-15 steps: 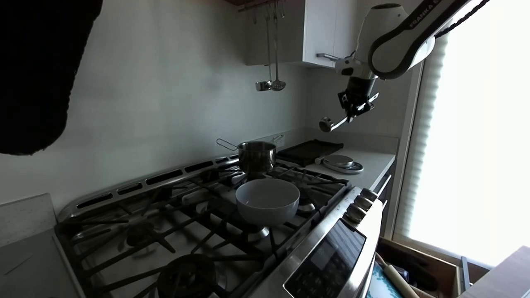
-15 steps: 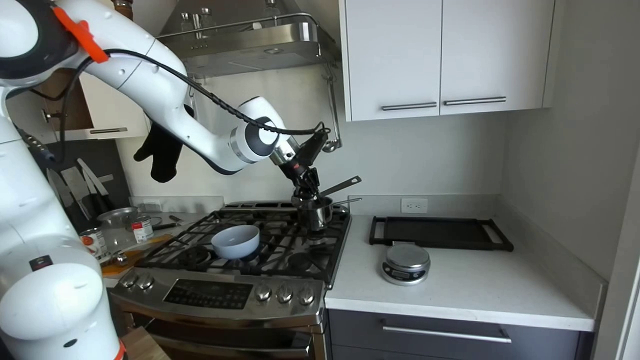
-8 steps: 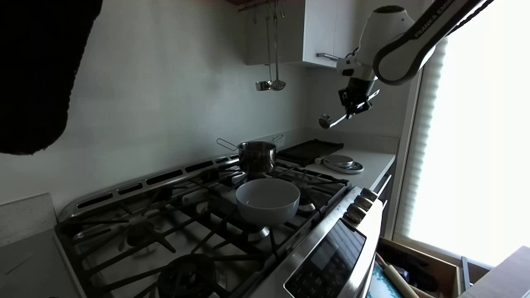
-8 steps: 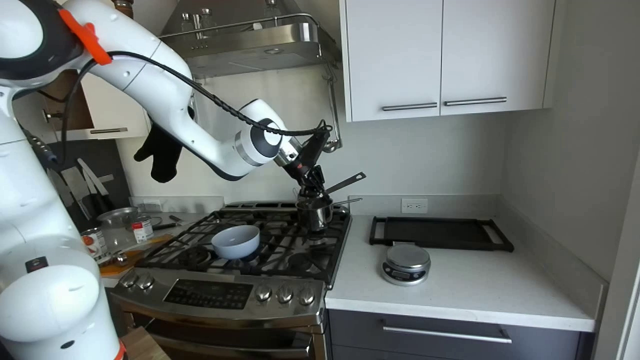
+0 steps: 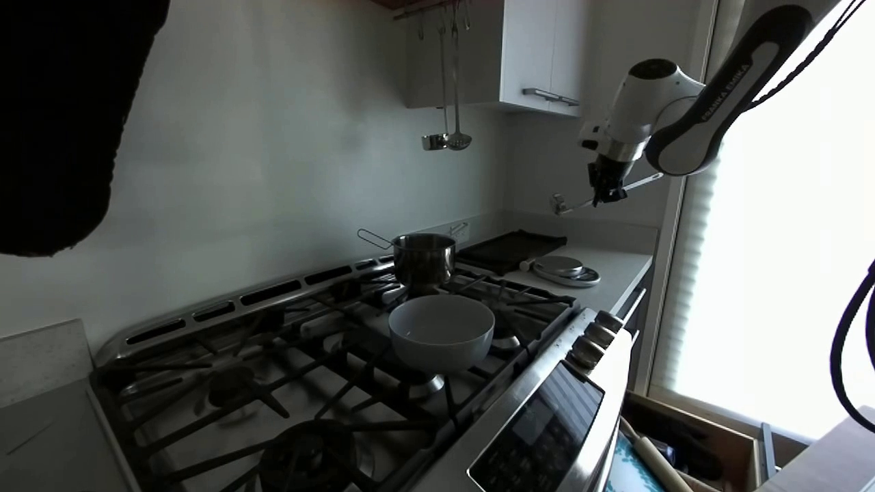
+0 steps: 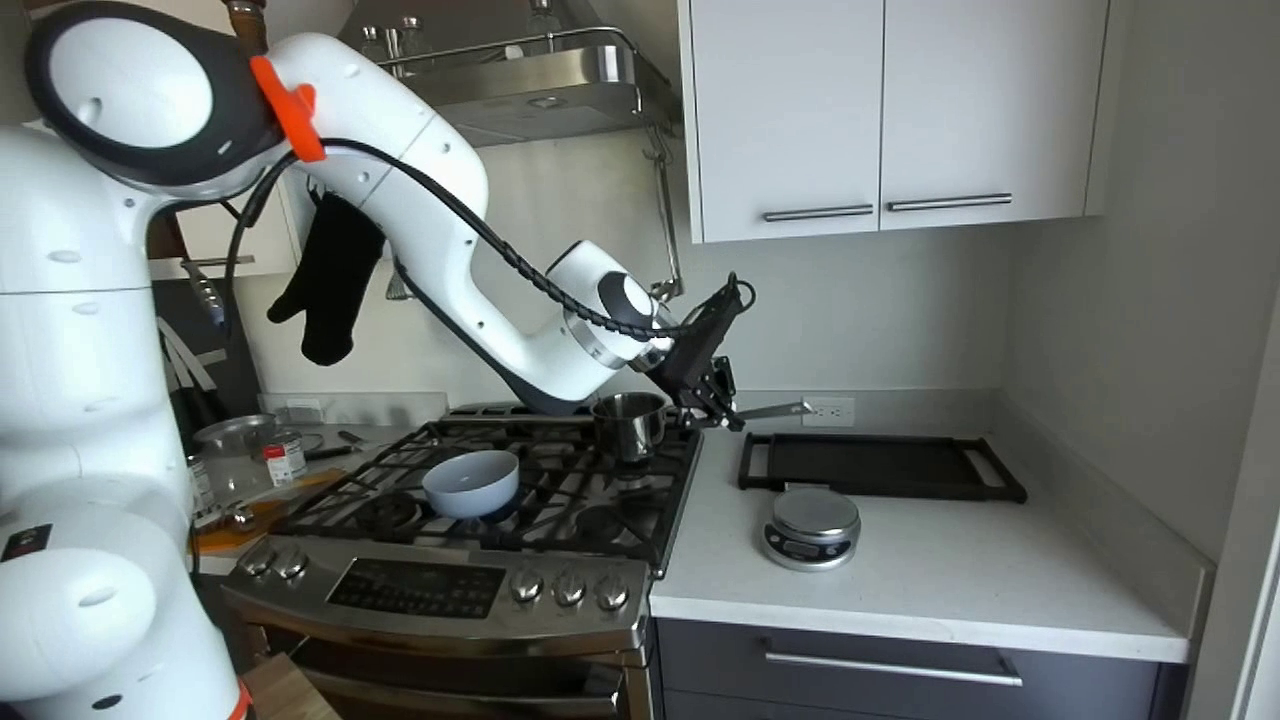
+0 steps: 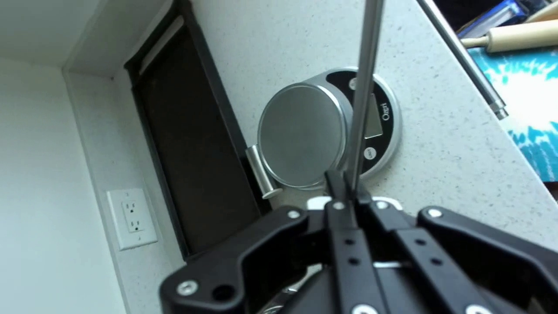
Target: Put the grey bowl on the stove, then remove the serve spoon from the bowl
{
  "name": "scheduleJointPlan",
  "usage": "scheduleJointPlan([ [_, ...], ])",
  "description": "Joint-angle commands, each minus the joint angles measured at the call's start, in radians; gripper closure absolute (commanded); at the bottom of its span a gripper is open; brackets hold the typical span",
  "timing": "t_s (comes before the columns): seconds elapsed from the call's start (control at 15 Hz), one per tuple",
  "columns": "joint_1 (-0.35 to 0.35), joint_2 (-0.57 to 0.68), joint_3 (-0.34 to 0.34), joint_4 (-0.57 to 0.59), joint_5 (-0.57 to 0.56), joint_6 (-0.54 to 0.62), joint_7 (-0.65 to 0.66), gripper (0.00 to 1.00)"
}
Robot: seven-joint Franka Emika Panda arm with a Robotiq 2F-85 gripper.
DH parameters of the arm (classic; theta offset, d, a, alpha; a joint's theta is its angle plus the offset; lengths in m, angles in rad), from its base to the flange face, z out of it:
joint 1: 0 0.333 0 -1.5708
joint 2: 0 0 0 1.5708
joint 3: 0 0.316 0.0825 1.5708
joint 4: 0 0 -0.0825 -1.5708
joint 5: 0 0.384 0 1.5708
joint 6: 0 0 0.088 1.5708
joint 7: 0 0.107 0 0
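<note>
The black gripper (image 7: 349,186), studded with bright screws, is clamped on the serve spoon (image 7: 365,87) — a slim, straight steel handle running up to the top edge of the wrist view, and in an exterior view a rounded, shiny scoop (image 5: 559,204) held in the air, right of centre in the frame. Beyond the handle, in the middle of the wrist view, a round kitchen scale (image 7: 305,135) shows a smooth metal disc and a glossy dark panel; left of it lies a flat, black, rectangular tray (image 7: 187,135) with a raised rim. Both rest on a pale, finely speckled counter (image 7: 449,174). The grey bowl (image 5: 442,343), smooth, round and pale inside, sits upright on the black grates of the steel-fronted stove (image 5: 499,413), near the centre of an exterior view, with a shiny steel pot (image 5: 424,265) behind it. White cabinets (image 6: 790,110) with bar handles fill the upper right of an exterior view, above a plain pale wall (image 6: 900,310), and a black oven mitt (image 6: 330,287) hangs left of centre. The white arm (image 6: 440,255) stands along the left edge of that frame, bends at the upper left and slants down across the middle — its wrist tilted, the gripper angled downward just right of the steel pot as pictured.
</note>
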Motion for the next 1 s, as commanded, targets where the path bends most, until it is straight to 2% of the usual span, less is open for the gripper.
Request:
scheduleJointPlan([
  [0.0,0.043,0.119,0.005,0.035,-0.035,-0.058,0.18,0.99],
  [0.53,0.115,0.302,-0.012,0.101,-0.04,-0.009,0.345,0.99],
  [0.8,0.173,0.341,-0.069,0.15,-0.089,-0.018,0.507,0.99],
  [0.87,0.137,0.318,-0.027,0.118,-0.033,-0.032,0.412,0.99],
  [0.93,0.142,0.324,-0.031,0.125,-0.038,-0.032,0.424,0.96],
])
